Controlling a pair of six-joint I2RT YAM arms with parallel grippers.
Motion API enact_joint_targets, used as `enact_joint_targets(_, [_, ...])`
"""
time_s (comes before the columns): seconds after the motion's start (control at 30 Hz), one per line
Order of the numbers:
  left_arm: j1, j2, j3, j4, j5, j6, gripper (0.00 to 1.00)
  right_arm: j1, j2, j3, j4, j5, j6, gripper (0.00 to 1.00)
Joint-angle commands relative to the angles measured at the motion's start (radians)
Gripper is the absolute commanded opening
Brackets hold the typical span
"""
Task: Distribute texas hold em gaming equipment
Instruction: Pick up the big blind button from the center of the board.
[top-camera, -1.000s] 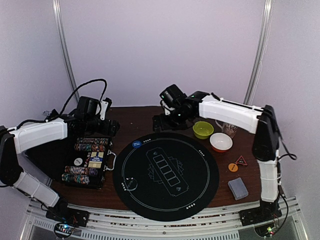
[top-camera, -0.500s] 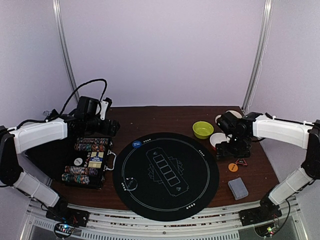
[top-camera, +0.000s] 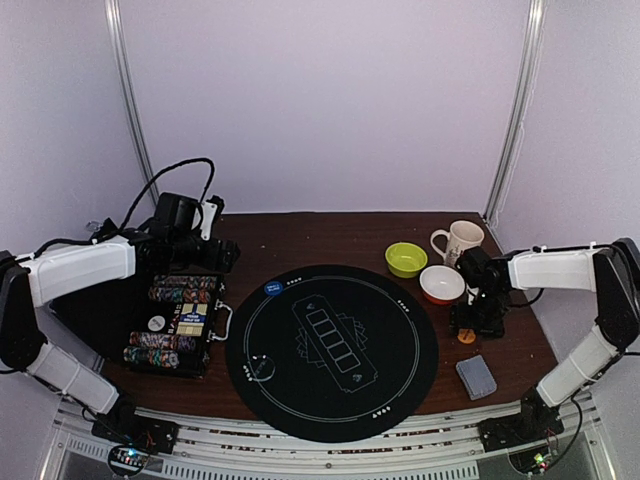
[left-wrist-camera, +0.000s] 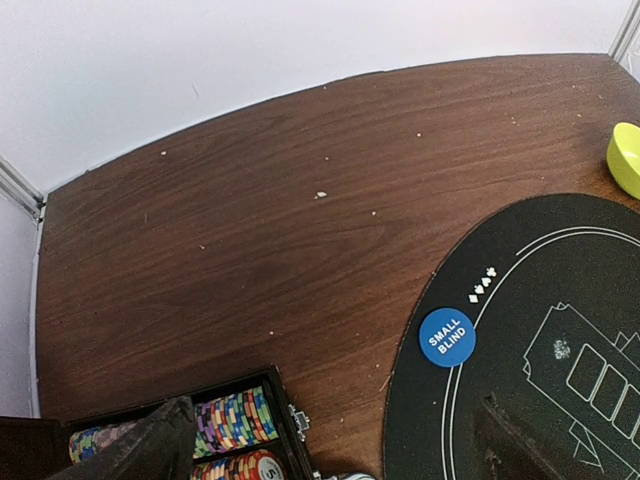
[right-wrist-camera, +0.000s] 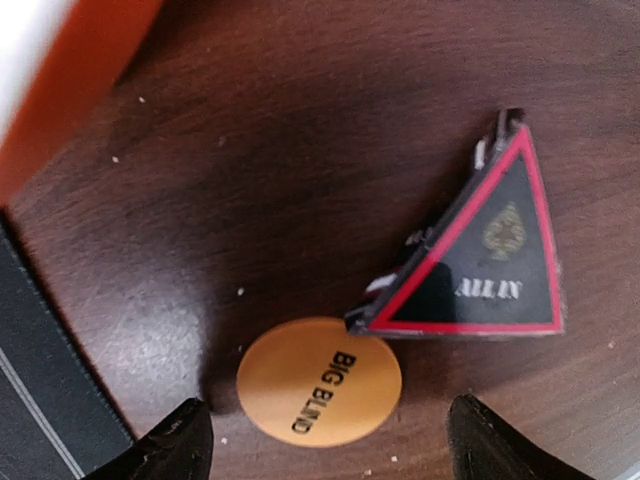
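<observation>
An orange "BIG BLIND" disc (right-wrist-camera: 320, 380) lies on the wood, its far edge under a corner of the black-and-red "ALL IN" triangle (right-wrist-camera: 480, 260). My right gripper (right-wrist-camera: 325, 450) is open low over the disc, one finger on each side. In the top view the right gripper (top-camera: 478, 318) hides the triangle, and the orange disc (top-camera: 466, 336) shows just below it. A grey-blue card deck (top-camera: 476, 376) lies near the front right. A blue "SMALL BLIND" disc (left-wrist-camera: 447, 337) sits on the mat's far left edge (top-camera: 272, 289). My left gripper (top-camera: 215, 255) is open and empty above the chip case.
An open black case of striped chips (top-camera: 175, 325) stands at the left. A round black mat (top-camera: 400, 360) fills the middle. A green bowl (top-camera: 406, 259), a white-orange bowl (top-camera: 441, 284) and a white mug (top-camera: 460, 240) stand just behind the right gripper.
My right arm has swung from the back centre to the right side and come down over the orange disc. The left arm has not moved.
</observation>
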Motion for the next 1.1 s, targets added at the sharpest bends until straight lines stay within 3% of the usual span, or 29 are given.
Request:
enact_joint_targets(0.0, [0.006,0.011,0.002,0.035,-0.005,0.013,0.98,-0.031,0.045,-0.033,0.052,0.005,-0.038,0.80])
enact_joint_targets(0.27, [0.005,0.014,0.003,0.035,-0.009,0.015,0.98,-0.070,0.070,-0.060,0.094,-0.003,-0.072,0.57])
enact_joint_targets(0.5, [0.005,0.022,0.007,0.035,-0.007,0.015,0.98,-0.062,0.056,-0.048,0.004,0.057,-0.079,0.60])
enact_joint_targets(0.87, [0.005,0.017,0.001,0.039,0.002,0.010,0.98,-0.040,0.029,-0.053,-0.008,-0.022,-0.055,0.64])
enact_joint_targets(1.07, [0.005,0.019,0.008,0.034,0.002,0.011,0.98,-0.031,0.021,-0.074,0.001,-0.071,-0.032,0.58])
